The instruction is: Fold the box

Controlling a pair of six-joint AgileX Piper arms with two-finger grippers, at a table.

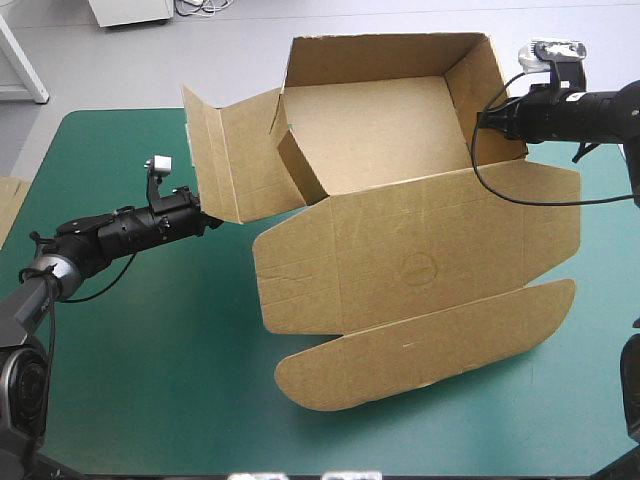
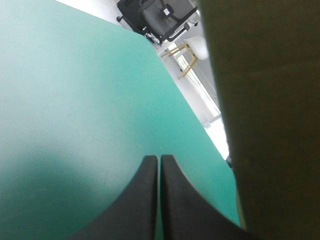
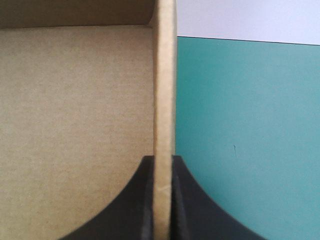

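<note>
Step in hand, as judged: bringing up the splayed left flap point(image 1: 235, 150) of the box point(image 1: 400, 250) while steadying the tray by the opposite side.

To do it well:
- Keep the right gripper point(image 1: 487, 118) pinched firmly on the right wall point(image 1: 482, 85) as an anchor, so no sliding across the teal-green cover point(image 1: 150, 350).
- Push with the left gripper point(image 1: 208, 218) low on the flap's outer face, near the crease, sweeping inward toward the tray. Pressing high would likely bow the board rather than hinge it.
- Mind the inner tab point(image 1: 300, 165): should probably go inside the tray, not catch outside.
- Go slowly; light board, apt to spring back.

Right fingers: clenched on the box, the rim point(image 3: 164, 90) of that wall upright between the two. Tray interior point(image 3: 75, 125) to one side of them, bare cover to the other.

Left fingers: pressed together on nothing, only a hairline slit between. Brown board point(image 2: 270, 120) close beside one finger, not between the two. Touching or just short of it: cannot tell. Bare cover ahead of the tips.

Lid point(image 1: 420, 350): hanging open from the box's front edge, above the cover, well apart from both grippers.
</note>
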